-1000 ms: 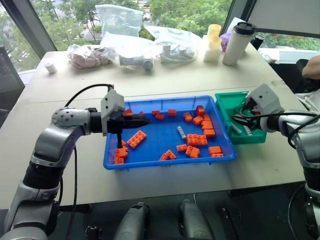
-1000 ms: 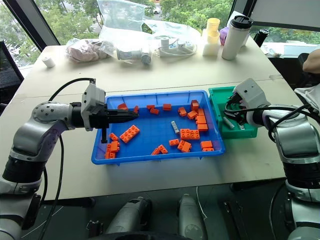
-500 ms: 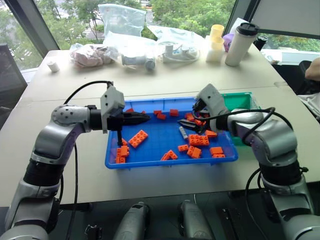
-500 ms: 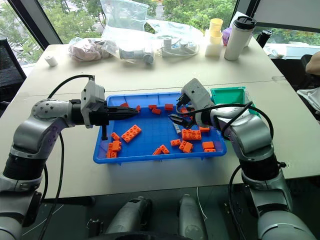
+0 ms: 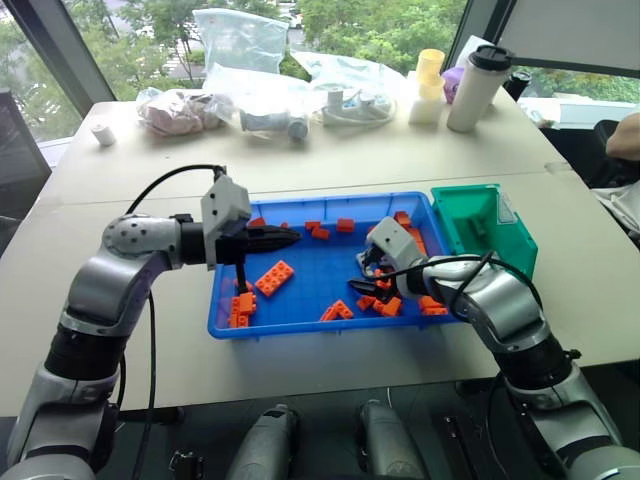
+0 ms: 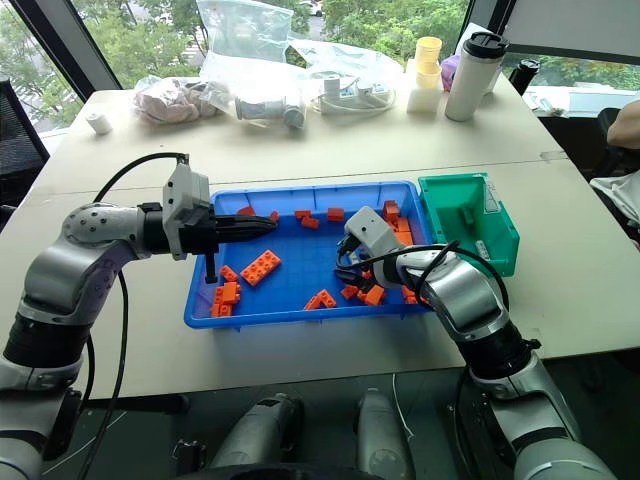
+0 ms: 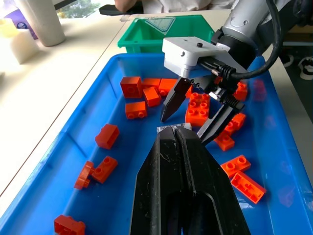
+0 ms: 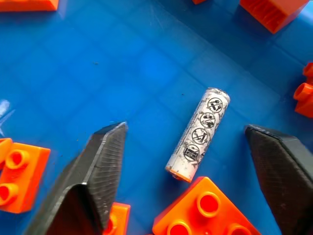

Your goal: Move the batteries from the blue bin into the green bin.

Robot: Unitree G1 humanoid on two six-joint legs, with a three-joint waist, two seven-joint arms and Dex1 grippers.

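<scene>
The blue bin (image 5: 225,318) lies in front of me with orange toy bricks (image 5: 273,277) scattered in it. To its right stands the green bin (image 5: 497,240). My right gripper (image 5: 363,279) is low in the blue bin's right half, open. In the right wrist view one silvery battery (image 8: 198,134) lies flat on the blue floor between its two fingers (image 8: 93,171), touching neither. My left gripper (image 5: 295,238) hangs shut and empty above the bin's left half, pointing to the right. In the left wrist view my right gripper (image 7: 183,128) stands just beyond the left fingertips (image 7: 168,142).
Orange bricks (image 8: 200,210) lie close around the battery. At the table's far edge sit plastic bags (image 5: 240,45), a white tumbler with a black lid (image 5: 475,85) and yellow cups (image 5: 428,72). A person's arm (image 5: 625,135) shows at the right edge.
My right gripper has swung left from over the green bin and come down into the blue bin, around the battery. The left arm has stayed put.
</scene>
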